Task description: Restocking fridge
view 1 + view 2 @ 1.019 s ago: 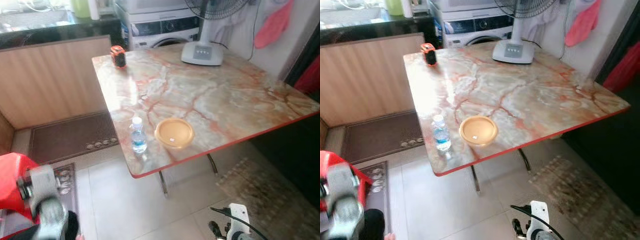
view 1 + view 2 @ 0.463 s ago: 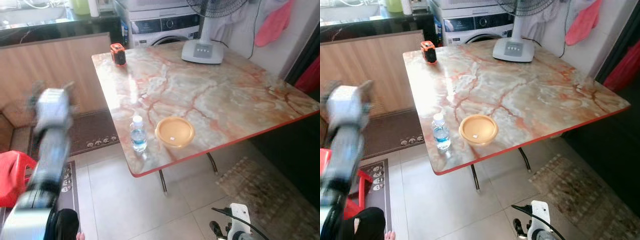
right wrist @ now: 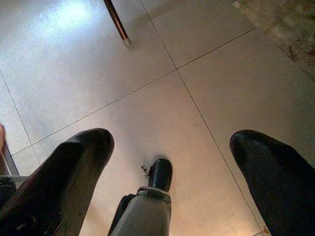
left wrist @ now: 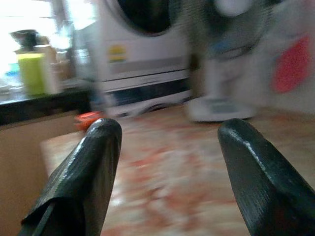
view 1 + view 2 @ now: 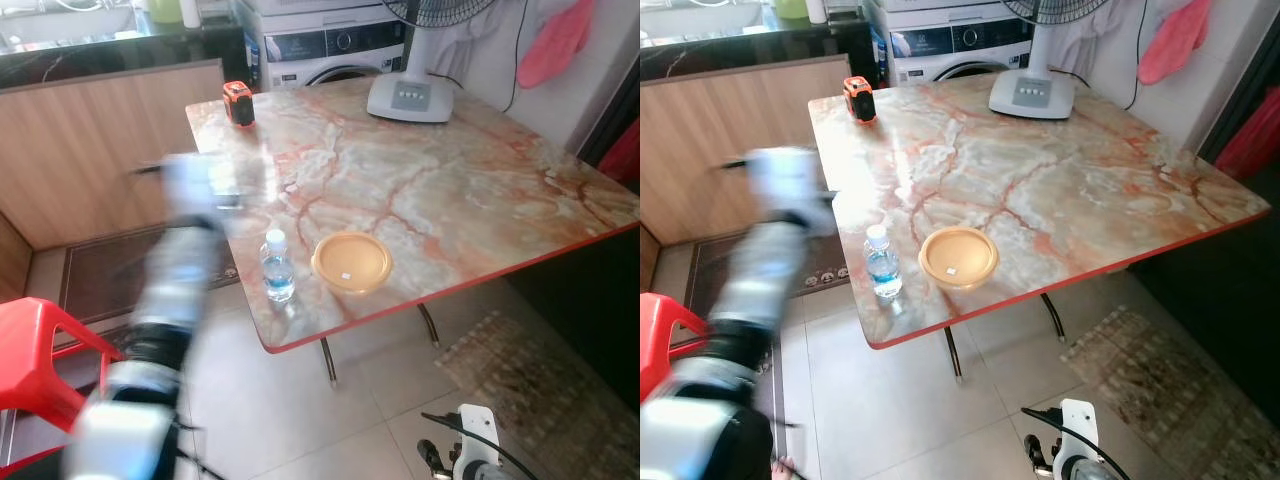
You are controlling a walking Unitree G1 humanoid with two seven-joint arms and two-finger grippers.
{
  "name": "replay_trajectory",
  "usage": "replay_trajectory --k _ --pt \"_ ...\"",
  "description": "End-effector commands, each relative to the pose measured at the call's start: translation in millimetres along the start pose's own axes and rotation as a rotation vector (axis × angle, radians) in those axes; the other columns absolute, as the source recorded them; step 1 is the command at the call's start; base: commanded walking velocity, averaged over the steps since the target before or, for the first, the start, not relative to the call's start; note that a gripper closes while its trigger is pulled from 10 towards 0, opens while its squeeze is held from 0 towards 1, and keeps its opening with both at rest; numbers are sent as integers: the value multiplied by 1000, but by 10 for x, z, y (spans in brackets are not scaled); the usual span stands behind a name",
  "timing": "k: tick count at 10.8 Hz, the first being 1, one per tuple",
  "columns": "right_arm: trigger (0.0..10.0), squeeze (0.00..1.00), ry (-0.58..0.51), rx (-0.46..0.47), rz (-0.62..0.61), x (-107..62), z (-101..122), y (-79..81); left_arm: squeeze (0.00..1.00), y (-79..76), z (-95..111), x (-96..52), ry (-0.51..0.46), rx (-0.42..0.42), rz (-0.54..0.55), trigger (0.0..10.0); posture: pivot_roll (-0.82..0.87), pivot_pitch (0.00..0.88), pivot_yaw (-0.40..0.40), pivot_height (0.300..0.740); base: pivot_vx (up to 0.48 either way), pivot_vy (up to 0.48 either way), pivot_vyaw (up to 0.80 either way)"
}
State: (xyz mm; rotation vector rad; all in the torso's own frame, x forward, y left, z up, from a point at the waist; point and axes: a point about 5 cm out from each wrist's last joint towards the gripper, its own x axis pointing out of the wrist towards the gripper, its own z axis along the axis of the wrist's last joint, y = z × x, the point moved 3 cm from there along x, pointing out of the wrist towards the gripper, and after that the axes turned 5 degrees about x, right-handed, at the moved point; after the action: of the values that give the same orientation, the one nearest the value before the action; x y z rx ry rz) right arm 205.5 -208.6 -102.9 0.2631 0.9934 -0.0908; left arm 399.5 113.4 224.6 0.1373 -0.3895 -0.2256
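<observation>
The small clear plastic water bottle (image 5: pixel 277 268) is parked by the marble table's (image 5: pixel 470 190) near edge; the left gripper (image 4: pixel 167 172), spread wide and empty, looks aimed there, so lining up is probably needed next.

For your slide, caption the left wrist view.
Open left gripper raised towards the marble table, fan base beyond.

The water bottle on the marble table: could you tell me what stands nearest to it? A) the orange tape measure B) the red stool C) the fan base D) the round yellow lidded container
D. The water bottle stands upright near the table's front edge, with the round yellow lidded container just beside it, apart from it; the orange tape measure and the fan base sit at the far side.
</observation>
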Motion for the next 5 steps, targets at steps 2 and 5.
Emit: replay_trajectory --k 2,5 --pt "10000 0 4 11 -9 -4 -24 -18 0 -270 221 12 -68 -39 -58 10000 31 0 -17 740 0 0 0" --pt "10000 0 3 9 -7 -3 -22 -13 0 -675 343 -36 -54 -73 -123 10000 37 0 -15 740 0 0 0"
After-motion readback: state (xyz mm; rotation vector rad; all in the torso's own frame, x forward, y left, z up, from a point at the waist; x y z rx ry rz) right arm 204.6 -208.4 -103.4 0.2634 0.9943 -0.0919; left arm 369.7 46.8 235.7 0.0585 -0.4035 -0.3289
